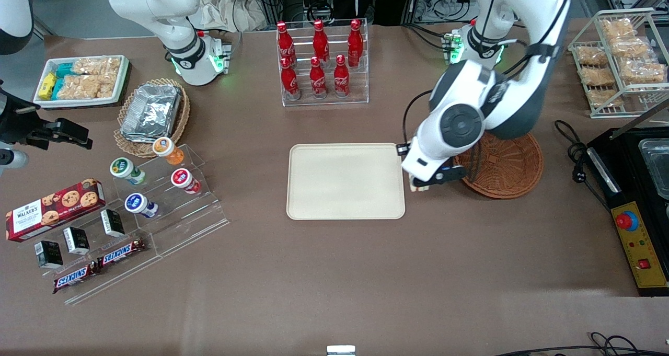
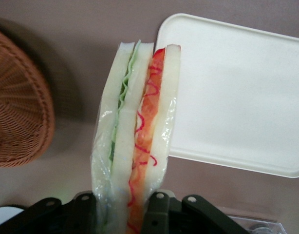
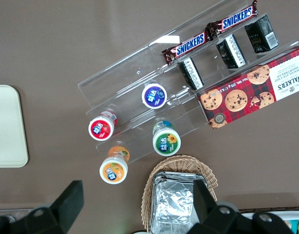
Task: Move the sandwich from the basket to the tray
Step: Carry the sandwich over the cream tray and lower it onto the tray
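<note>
A: Gripper (image 2: pixel 127 212) clamped on the sandwich (image 2: pixel 137 126), carrying it just beside the tray (image 1: pixel 346 181), clear of the basket (image 1: pixel 504 165).

B: Next, I'd say: over the tray, lower, release.

A brown table (image 1: pixel 334 272) under even light, dark cables (image 1: pixel 572 152) trailing at its working-arm end.

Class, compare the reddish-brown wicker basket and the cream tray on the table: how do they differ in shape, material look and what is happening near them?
The basket is round, woven and reddish-brown; the tray is rectangular, smooth and cream. The basket lies partly under the working arm; the tray shows whole. The gripper, shut on the sandwich, is between them at the tray's edge. Both hold nothing.
</note>
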Robot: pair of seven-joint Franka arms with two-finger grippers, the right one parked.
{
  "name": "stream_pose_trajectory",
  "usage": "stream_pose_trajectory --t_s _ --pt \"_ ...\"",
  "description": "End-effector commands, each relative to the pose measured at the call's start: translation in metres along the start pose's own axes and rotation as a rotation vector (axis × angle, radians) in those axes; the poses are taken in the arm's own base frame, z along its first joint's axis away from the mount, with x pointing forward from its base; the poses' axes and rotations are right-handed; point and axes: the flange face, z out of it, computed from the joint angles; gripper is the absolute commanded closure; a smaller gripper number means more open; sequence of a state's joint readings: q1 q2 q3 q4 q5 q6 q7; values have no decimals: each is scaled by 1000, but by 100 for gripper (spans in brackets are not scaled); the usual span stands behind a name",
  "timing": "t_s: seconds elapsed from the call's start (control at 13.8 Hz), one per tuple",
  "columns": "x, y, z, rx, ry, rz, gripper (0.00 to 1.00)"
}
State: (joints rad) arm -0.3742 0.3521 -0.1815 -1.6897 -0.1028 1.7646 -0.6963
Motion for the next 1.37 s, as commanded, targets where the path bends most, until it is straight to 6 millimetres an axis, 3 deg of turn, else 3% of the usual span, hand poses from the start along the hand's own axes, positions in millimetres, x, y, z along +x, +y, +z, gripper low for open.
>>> stream_pose_trajectory --t_s 0.0,0.65,0.87,1.3 --pt "18 14 21 11 6 -5 68" --pt "33 51 121 54 -38 27 68" --pt "40 54 142 43 -28 27 68" --pt "44 55 158 48 -34 27 66"
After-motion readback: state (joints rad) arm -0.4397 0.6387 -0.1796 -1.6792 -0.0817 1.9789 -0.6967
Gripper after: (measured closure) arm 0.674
